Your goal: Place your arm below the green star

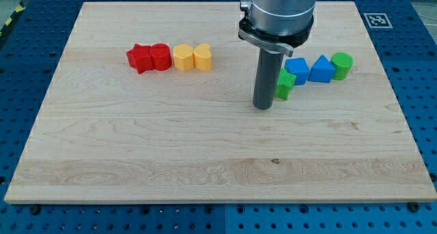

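Across most of the view lies the pale wooden counter (205,152), resting on a blue perforated base (416,70) that carries a black-and-white marker tag (376,20) near the view's top right. Over it hangs the grey arm body (280,12), ending in a dark rod; there are no jaws. My tip (263,108) sits just left of the green star (285,84) and slightly below it, partly hiding it, so its pointing and long axis cannot be told. Rightward run a blue block (297,70), a blue triangular block (321,69) and a green cylinder (341,65). Well apart at the view's left sit a red star (139,57), a red block (160,56), a yellow hexagon (183,57) and a yellow heart-like block (202,56).
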Controlling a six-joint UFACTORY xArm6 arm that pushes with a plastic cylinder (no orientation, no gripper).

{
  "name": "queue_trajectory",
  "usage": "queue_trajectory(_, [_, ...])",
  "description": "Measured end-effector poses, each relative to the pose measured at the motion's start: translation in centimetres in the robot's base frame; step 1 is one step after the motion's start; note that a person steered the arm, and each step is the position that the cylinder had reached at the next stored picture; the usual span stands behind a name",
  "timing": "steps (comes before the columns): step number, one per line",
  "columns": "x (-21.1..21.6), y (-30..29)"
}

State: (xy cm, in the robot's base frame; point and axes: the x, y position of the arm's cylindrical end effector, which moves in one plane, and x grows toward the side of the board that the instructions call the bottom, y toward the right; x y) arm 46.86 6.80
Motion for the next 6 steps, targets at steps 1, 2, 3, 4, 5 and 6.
queue_trajectory(1, [0.0,0.0])
queue_trajectory(2, [0.1,0.0])
queue_trajectory(3, [0.6,0.0])
queue_trajectory(4, [0.9,0.0])
queue_trajectory(5, [1.0,0.0])
queue_trajectory(6, [1.0,0.0])
